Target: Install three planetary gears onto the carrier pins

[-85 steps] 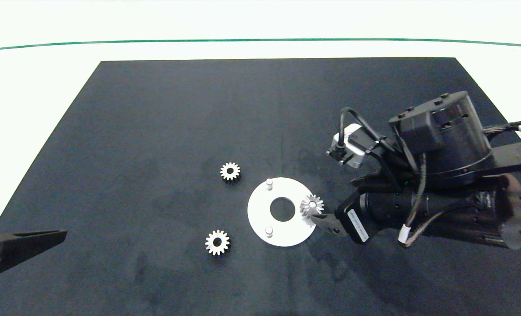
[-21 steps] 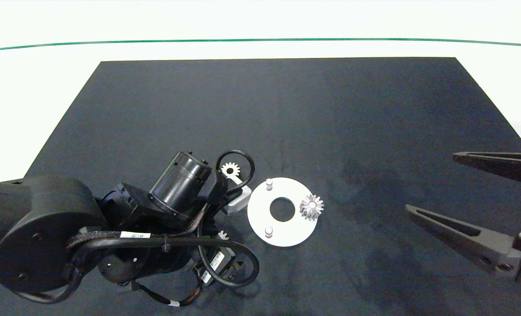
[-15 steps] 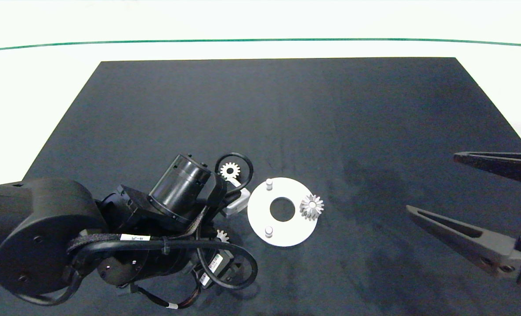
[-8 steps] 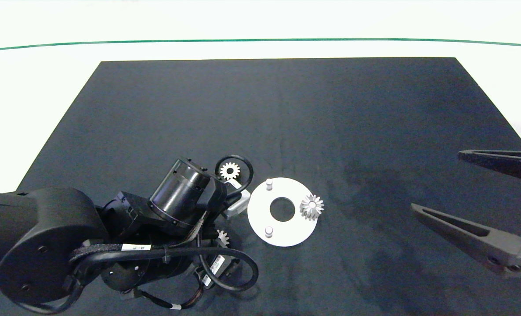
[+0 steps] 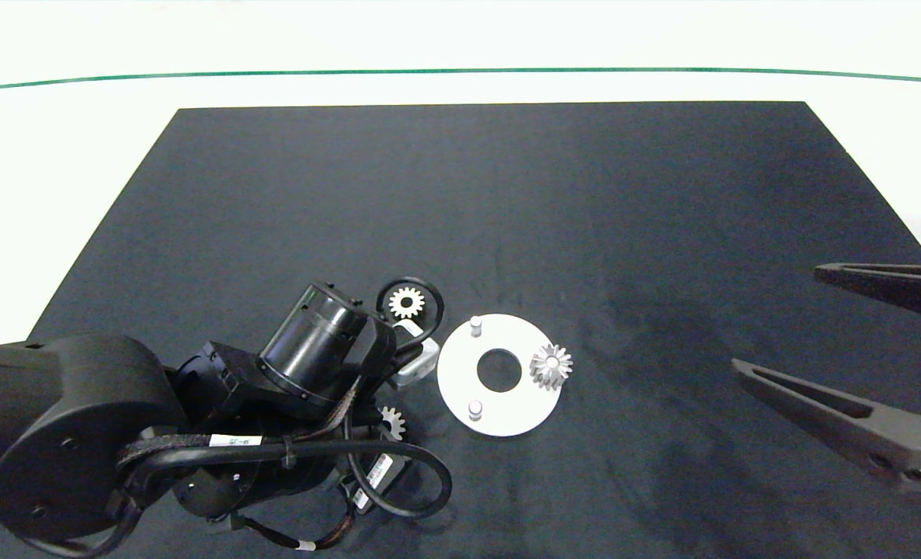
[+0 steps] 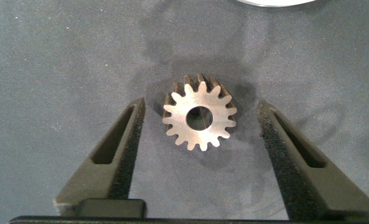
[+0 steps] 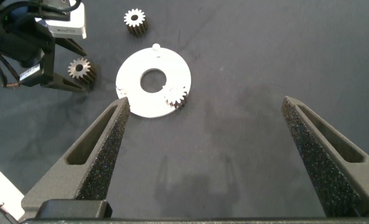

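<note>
The white disc (image 5: 460, 388) lies on the black mat with two bare carrier pins (image 5: 475, 324) (image 5: 475, 408). One planetary gear (image 5: 551, 366) sits on the disc's right pin. A second gear (image 6: 200, 118) lies flat on the mat between the fingers of my open left gripper (image 6: 200, 104), which stand apart from it on both sides. In the head view this gear (image 5: 392, 421) peeks out from under the left arm, left of the disc. A third gear (image 5: 407, 302) lies loose behind the disc's left side. My right gripper (image 5: 775, 317) hangs open at the right edge, holding nothing.
The black mat (image 5: 507, 194) covers most of the white table, with bare mat behind and right of the disc. The bulky left arm (image 5: 196, 419) and its cables fill the front left. The right wrist view shows the disc (image 7: 134, 93) and the left gripper (image 7: 60, 81).
The right gripper, at the disc 5.7 s ago, has withdrawn to the right edge. The left arm has come in over the front gear and slid slightly toward the front in the last second.
</note>
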Controlling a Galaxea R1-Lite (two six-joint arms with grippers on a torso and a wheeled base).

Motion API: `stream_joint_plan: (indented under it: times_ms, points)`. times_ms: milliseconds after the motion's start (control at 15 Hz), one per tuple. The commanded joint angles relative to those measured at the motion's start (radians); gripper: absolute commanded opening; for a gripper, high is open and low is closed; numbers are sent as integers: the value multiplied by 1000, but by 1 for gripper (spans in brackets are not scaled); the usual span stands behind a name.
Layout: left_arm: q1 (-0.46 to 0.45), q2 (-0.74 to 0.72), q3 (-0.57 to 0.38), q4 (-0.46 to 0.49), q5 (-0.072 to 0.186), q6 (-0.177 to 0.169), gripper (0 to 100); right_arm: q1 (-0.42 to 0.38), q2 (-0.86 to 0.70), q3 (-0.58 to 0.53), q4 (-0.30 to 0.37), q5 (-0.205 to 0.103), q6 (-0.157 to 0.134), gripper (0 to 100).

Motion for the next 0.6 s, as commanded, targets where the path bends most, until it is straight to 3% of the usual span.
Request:
stream_joint_plan:
  times_ms: [67, 600]
  points:
    - [0, -2, -1, 0, 2, 0, 63, 1, -6, 0, 0, -2, -4, 100]
    - [-8, 6, -1, -2, 5, 0, 47, 1, -14, 0, 0, -2, -9, 100]
